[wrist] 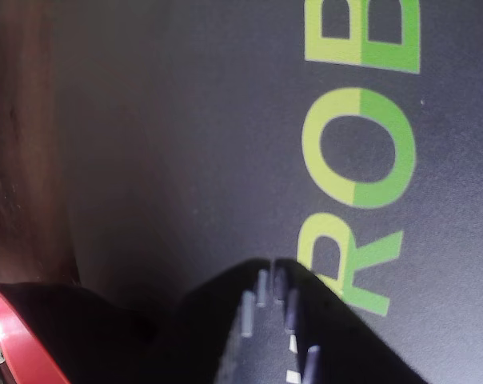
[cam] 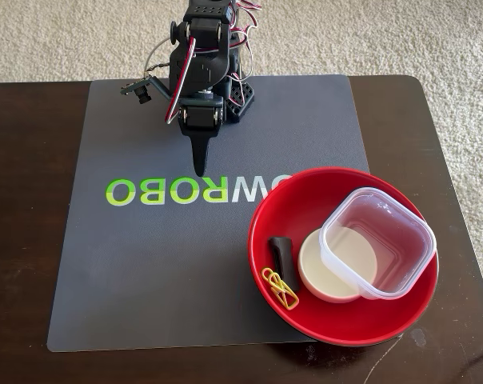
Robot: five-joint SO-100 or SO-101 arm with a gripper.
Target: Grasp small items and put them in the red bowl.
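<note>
The red bowl (cam: 345, 316) is seen at the mat's (cam: 145, 272) lower right corner, already holding the white bowl (cam: 325, 280), clear tub (cam: 381, 244), yellow-green clip (cam: 280, 288) and black clip (cam: 281, 252). Above and left of it, the gripper (cam: 199, 170) is pressed together, empty. Gathering appears finished; nothing further seems called for.

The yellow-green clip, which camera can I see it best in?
The fixed view. There the yellow-green clip lies in plain sight inside the red bowl, next to the black clip. The wrist view doesn't show it at all, only a sliver of the bowl's red rim at the bottom left.
</note>
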